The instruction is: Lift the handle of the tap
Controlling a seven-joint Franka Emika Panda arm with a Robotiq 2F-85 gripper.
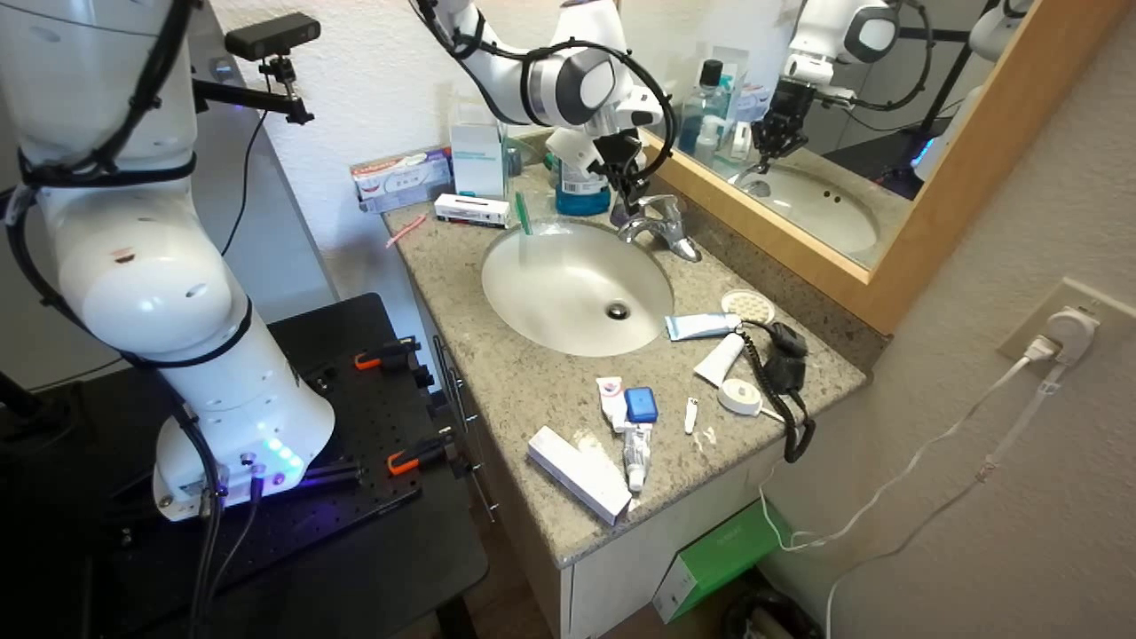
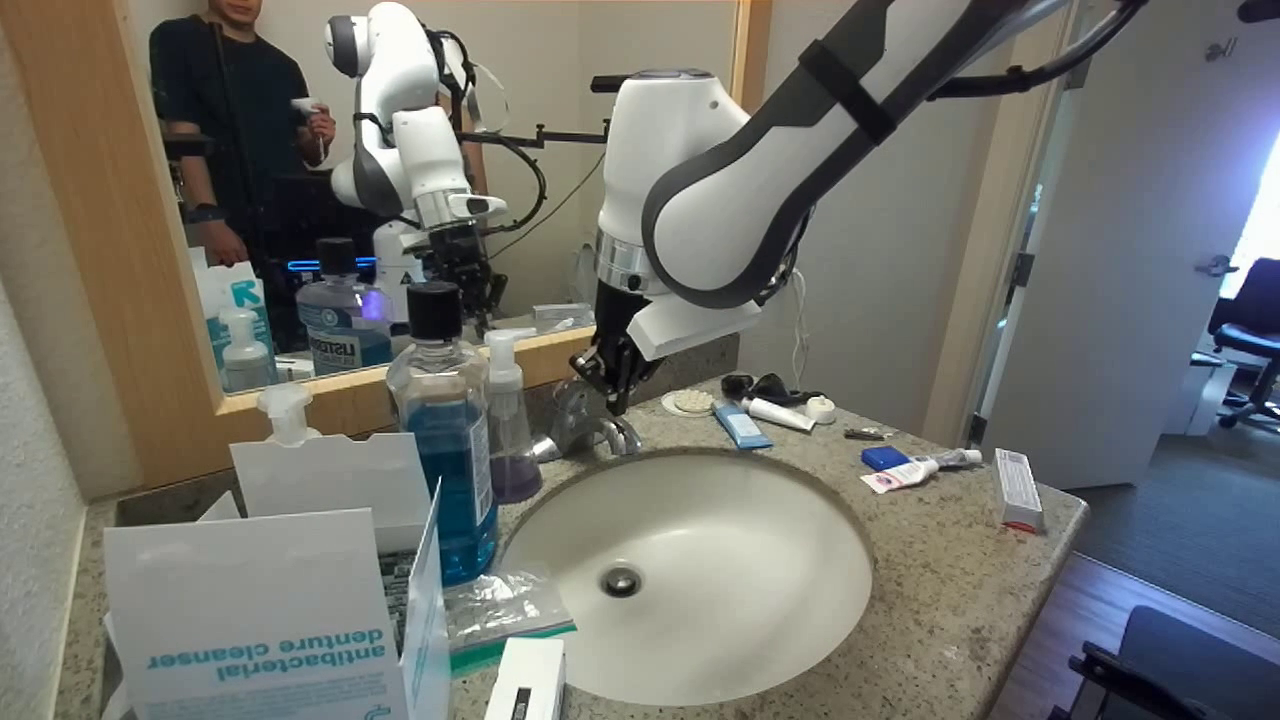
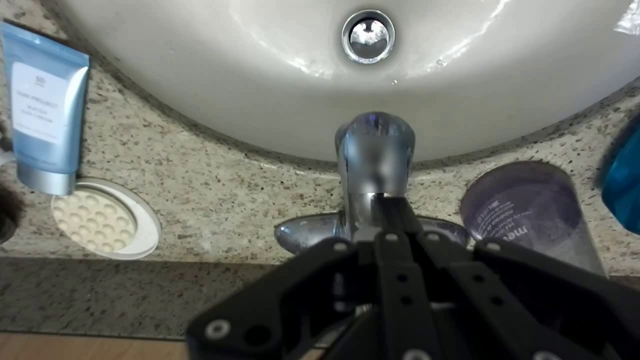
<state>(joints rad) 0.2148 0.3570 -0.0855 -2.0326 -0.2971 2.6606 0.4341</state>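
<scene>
The chrome tap [image 1: 667, 229] stands at the back edge of the white oval sink [image 1: 568, 342]. It also shows in an exterior view [image 2: 575, 430] and in the wrist view [image 3: 375, 145]. Its short lever handle [image 1: 661, 202] sits on top and also shows in an exterior view [image 2: 571, 400]. My gripper [image 1: 631, 202] points down, shut and empty. Its tips [image 2: 616, 402] are close above the spout, beside the handle's free end. In the wrist view the fingers [image 3: 397, 212] cover part of the tap, and the handle is hard to tell there. I cannot tell if they touch.
A purple soap bottle [image 3: 525, 215] stands close beside the tap. A blue mouthwash bottle [image 2: 450, 490] is just past it. The mirror [image 1: 852, 142] rises behind the tap. A soap dish [image 3: 142, 225] and blue tube [image 3: 47, 110] lie on the counter's other side.
</scene>
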